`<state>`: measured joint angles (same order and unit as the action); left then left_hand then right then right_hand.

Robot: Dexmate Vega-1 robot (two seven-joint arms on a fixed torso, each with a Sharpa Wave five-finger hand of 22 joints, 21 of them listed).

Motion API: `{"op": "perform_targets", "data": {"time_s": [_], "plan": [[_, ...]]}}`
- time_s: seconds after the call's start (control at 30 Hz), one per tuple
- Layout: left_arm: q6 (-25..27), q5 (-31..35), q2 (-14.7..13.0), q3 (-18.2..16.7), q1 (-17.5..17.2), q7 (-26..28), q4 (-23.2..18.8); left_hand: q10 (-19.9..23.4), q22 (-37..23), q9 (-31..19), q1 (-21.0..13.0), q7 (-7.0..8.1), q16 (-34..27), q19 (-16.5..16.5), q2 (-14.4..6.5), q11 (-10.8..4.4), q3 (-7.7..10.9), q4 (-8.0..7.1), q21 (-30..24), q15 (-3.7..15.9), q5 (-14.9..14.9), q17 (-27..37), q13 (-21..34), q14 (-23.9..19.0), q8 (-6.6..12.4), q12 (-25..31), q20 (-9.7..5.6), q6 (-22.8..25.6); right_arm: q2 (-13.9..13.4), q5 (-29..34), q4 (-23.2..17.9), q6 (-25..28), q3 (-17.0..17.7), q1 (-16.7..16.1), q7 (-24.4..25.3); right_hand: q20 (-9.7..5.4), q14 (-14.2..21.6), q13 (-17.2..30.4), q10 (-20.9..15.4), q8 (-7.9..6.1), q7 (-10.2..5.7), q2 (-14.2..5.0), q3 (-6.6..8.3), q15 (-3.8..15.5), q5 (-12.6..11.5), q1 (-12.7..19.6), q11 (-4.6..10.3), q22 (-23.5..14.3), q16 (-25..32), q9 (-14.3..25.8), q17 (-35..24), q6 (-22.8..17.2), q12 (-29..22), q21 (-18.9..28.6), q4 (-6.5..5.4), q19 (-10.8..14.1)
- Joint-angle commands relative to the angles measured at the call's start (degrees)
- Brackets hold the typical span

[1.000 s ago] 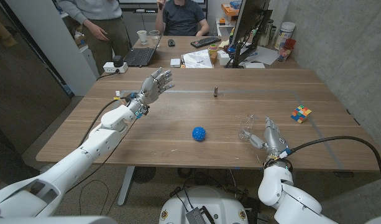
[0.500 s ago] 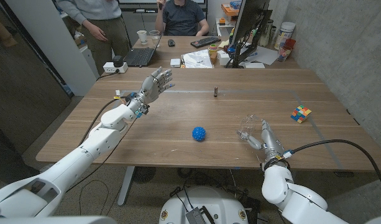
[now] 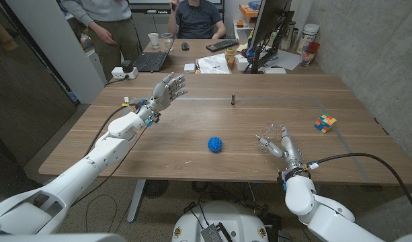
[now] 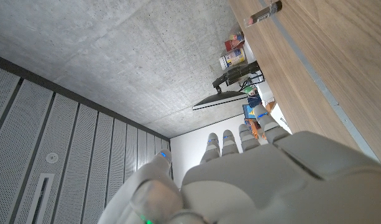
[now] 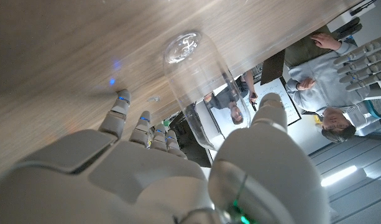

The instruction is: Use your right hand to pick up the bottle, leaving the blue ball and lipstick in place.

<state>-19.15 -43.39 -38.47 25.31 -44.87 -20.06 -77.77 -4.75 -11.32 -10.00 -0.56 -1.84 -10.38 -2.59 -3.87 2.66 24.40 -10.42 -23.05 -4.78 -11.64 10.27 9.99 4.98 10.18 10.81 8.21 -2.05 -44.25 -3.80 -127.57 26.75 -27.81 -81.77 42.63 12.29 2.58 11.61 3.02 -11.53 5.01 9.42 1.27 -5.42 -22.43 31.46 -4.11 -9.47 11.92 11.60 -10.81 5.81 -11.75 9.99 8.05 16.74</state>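
The right hand [image 3: 281, 146] is hovering over the near right part of the table [image 3: 192, 131], fingers spread apart and holding nothing. The clear bottle [image 3: 268, 132] is standing directly ahead of it, already between the thumb and fingers and slightly toward the robot's left. The hand is reaching around the bottle rather than clamping it: in the right wrist view the bottle [image 5: 193, 87] is sitting in the gap between the thumb [image 5: 271, 118] on one side and the fingers [image 5: 140, 124] on the other, with clear space showing on both sides. Whether any fingertip is grazing the glass I cannot tell.

The bottle's long axis appears upright on the wood, so my judgement is that the coming move is a short advance along the line the hand is already pointing, followed by a closing of thumb and fingers across the body.

Off to the hand's left, well apart, the blue ball [image 3: 215, 144] is resting on the table, clear of that approach line. Farther out and also to the left, the lipstick [image 3: 232, 99] is standing alone near the table's far half; the left wrist view is catching it [image 4: 265, 12] as a small dark tube on the wood.

The left hand [image 3: 169, 89] is much farther from the bottle, raised above the far left of the table with its fingers spread and gripping nothing.

The head view is giving the layout but is losing the transparent bottle against the wood; the right wrist view is showing its outline and how it sits between thumb and fingers.
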Motion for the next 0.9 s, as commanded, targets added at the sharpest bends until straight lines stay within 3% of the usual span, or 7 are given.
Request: {"op": "perform_targets", "data": {"time_s": [0.03,0.27,0.43,0.6,0.73,0.83,0.9], "plan": [[0.26,0.11,0.24,0.05,0.79,-0.51,1.29,-0.25,-0.27,-0.10,0.47,-0.19,-0.38,0.43,-3.93,-0.50,-0.36,-0.01,0.15,0.21,-0.38,0.08,0.28,-0.06,0.24,0.37,0.27,-0.46,-1.92,-4.79,7.09,-16.90,-0.54,2.26,-5.64,-0.03,0.50,0.22,-0.59,-0.30,-0.37,0.20,-0.52,-0.20,-0.57,0.75,-0.04,-0.56,0.52,0.23,-0.17,-0.37,-0.46,1.28,0.27,2.12],[0.53,0.06,0.42,0.16,1.03,-0.69,1.61,-0.27,-0.27,-0.10,0.45,-0.20,-0.37,0.47,-3.94,-0.52,-0.43,0.00,0.16,0.23,-0.43,0.07,0.28,-0.06,0.24,0.36,0.25,-0.48,-4.24,-5.10,7.99,-20.68,-1.20,3.01,-8.73,-0.14,0.63,0.27,-0.62,-0.43,-1.17,-0.10,-0.78,0.46,-1.12,1.78,0.45,-0.54,0.50,0.26,-0.18,-0.53,-0.42,1.53,0.51,3.11],[0.71,-0.05,0.40,0.18,1.01,-0.86,1.49,-0.17,-0.27,-0.10,0.45,-0.15,-0.38,0.48,-3.87,-0.61,-0.54,0.01,0.17,0.22,-0.48,0.07,0.28,-0.10,0.26,0.40,0.22,-0.46,-4.48,-3.89,6.56,-18.69,-1.77,2.93,-7.38,-0.48,1.05,0.36,-0.20,-0.35,-2.11,-0.65,-0.92,1.43,-2.06,4.52,1.18,-0.49,0.51,0.29,-0.18,0.06,-0.21,2.05,1.12,5.42],[0.37,-0.20,0.39,0.09,0.71,-1.06,1.23,-0.13,-0.28,-0.11,0.51,-0.11,-0.38,0.48,-3.70,-0.64,-0.71,-0.01,0.18,0.28,-0.52,0.08,0.28,-0.10,0.27,0.41,0.19,-0.44,-3.51,-1.43,5.70,-15.13,-2.78,3.37,-4.54,-1.03,3.55,0.66,-2.11,-0.93,-3.12,-2.95,-0.25,3.65,-3.65,13.18,2.43,-0.45,1.02,0.36,-0.33,-0.82,-0.82,3.23,1.57,12.54],[0.02,-0.13,0.21,-0.10,0.42,-0.97,0.98,-0.08,-0.29,-0.11,0.59,-0.04,-0.41,0.49,-3.47,-0.68,-0.93,-0.04,0.19,0.36,-0.58,0.08,0.28,-0.17,0.28,0.43,0.15,-0.44,-3.28,0.62,4.53,-11.45,-3.58,3.76,-2.81,-5.72,8.57,1.17,-5.48,-1.90,-3.96,-7.44,2.05,7.26,-3.32,23.58,3.13,-0.71,2.55,0.54,-0.78,-4.18,-1.65,4.00,1.45,18.69],[0.11,-0.29,0.03,-0.23,0.05,-0.80,0.63,-0.04,-0.31,-0.11,0.67,-0.05,-0.43,0.51,-3.29,-0.72,-1.12,-0.08,0.19,0.36,-0.63,0.09,0.28,-0.23,0.28,0.44,0.13,-0.43,-2.55,0.53,5.71,-13.67,-3.53,3.51,-1.71,-10.76,14.01,2.05,-9.41,-3.31,-5.05,-10.39,3.03,10.66,-1.90,29.24,3.87,-1.13,5.14,0.86,-1.93,-8.73,-2.93,5.34,0.98,23.67],[0.43,-0.20,-0.19,-0.19,-0.08,-0.58,0.32,-0.01,-0.32,-0.12,0.73,-0.03,-0.45,0.51,-3.18,-0.66,-1.24,-0.11,0.19,0.32,-0.67,0.09,0.28,-0.28,0.29,0.45,0.11,-0.43,-2.25,2.35,4.92,-10.93,-4.10,3.71,-0.32,-12.18,16.56,2.71,-12.30,-4.05,-5.24,-11.72,3.11,12.47,-1.08,31.15,4.18,-1.34,6.80,1.13,-2.95,-11.15,-4.16,5.88,0.65,25.30]]}}
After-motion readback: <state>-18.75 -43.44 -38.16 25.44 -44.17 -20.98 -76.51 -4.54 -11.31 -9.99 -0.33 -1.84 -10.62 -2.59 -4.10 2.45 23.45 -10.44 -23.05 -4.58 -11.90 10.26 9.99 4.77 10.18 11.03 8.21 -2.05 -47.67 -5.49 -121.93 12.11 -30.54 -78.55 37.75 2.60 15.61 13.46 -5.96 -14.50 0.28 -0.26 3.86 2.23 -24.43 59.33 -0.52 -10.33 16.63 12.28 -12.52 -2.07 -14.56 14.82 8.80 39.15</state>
